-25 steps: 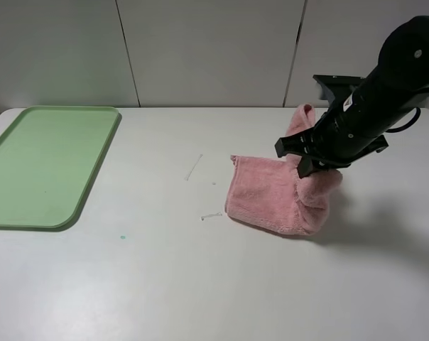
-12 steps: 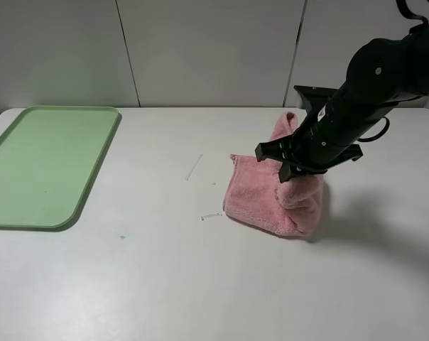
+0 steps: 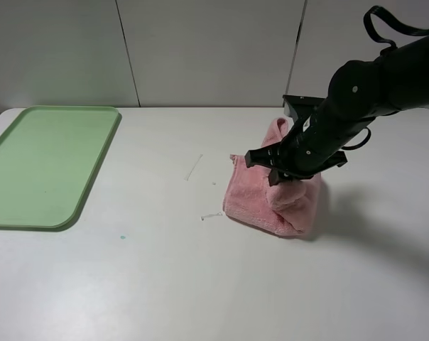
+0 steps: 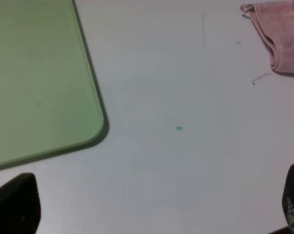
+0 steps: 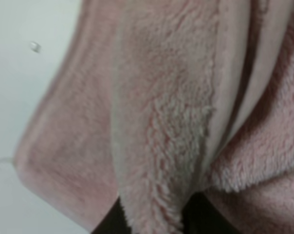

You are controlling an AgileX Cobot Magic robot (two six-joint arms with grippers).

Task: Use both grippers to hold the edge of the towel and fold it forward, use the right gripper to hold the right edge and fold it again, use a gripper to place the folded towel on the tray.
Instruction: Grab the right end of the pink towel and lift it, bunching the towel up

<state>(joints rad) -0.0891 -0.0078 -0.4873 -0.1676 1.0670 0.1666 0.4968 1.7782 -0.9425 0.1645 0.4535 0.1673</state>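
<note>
The pink towel (image 3: 261, 195) lies folded on the white table, right of centre. My right gripper (image 3: 285, 177) is shut on the towel's right edge and holds that flap raised over the towel's middle. In the right wrist view the pink pile (image 5: 161, 97) fills the frame, pinched between the dark fingertips (image 5: 110, 222). The green tray (image 3: 44, 163) lies at the far left, empty. My left gripper (image 4: 154, 214) is open and empty, outside the exterior view; its wrist view shows the tray (image 4: 35, 73) and the towel's left corner (image 4: 278, 39).
Small scraps lie on the table left of the towel: a thin line (image 3: 194, 167), a pale bit (image 3: 212, 215) and a green speck (image 3: 122, 236). A white panelled wall stands behind the table.
My right gripper has moved left with the towel's right edge, carrying the raised flap over the towel's middle. The towel's footprint has become narrower.
</note>
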